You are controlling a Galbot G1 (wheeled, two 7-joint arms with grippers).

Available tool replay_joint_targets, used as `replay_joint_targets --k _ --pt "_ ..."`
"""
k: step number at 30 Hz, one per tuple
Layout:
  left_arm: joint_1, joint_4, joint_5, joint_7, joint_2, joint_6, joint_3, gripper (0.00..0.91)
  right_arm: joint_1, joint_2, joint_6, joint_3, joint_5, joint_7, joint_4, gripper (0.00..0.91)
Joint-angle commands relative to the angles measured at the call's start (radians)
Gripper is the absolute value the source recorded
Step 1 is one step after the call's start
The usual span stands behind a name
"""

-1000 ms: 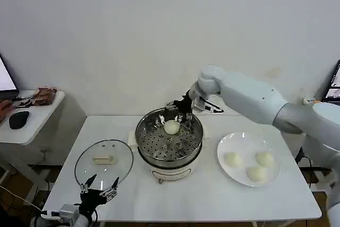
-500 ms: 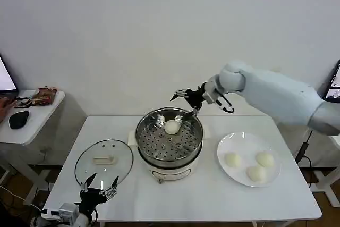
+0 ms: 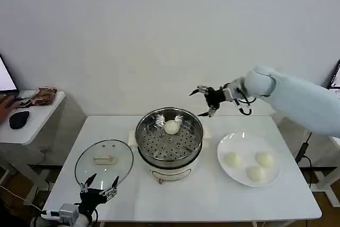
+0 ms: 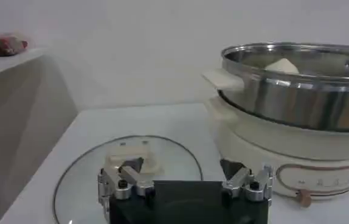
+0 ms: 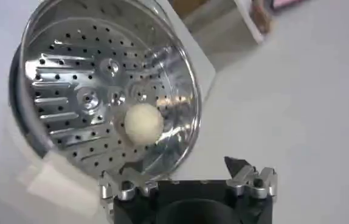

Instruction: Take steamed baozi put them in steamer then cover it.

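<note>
We are holding our right gripper [image 3: 206, 101] wide and empty at centre right, above the steamer [image 3: 169, 137], where one baozi [image 3: 171, 127] is sitting; three baozi [image 3: 248, 164] are waiting on the plate [image 3: 232, 175] at lower right. Our left gripper [image 3: 99, 187], also wide, is idling at lower left near the cover [image 3: 103, 161].

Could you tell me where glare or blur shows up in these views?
Head view: even, soft light; the steamer rim shines, and the glass cover reflects faintly. Left wrist view: the steamer's steel wall carries bright streaks. Right wrist view: the baozi is bright and soft-edged, and the perforated floor glints.
</note>
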Motion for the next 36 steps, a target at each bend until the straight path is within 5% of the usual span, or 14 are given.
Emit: replay_joint_targets --k 1,7,19,36 --pt "0.001 -0.001 0.0 0.0 -0.001 0.0 0.001 0.907 0.007 -0.103 -0.085 -0.028 0.066 -0.019 0.052 0.907" --pt "0.005 -0.006 0.0 -0.001 -0.004 0.0 0.002 0.907 0.133 -0.152 -0.117 -0.22 0.11 -0.074 0.076 0.907" --pt "0.012 -0.022 0.0 -0.002 -0.008 0.005 0.001 0.907 0.154 -0.09 -0.129 -0.377 0.101 -0.15 0.05 0.907" --pt "0.015 -0.032 0.001 -0.004 -0.022 0.01 0.001 0.907 0.049 -0.006 -0.133 -0.399 0.031 -0.179 -0.074 0.907"
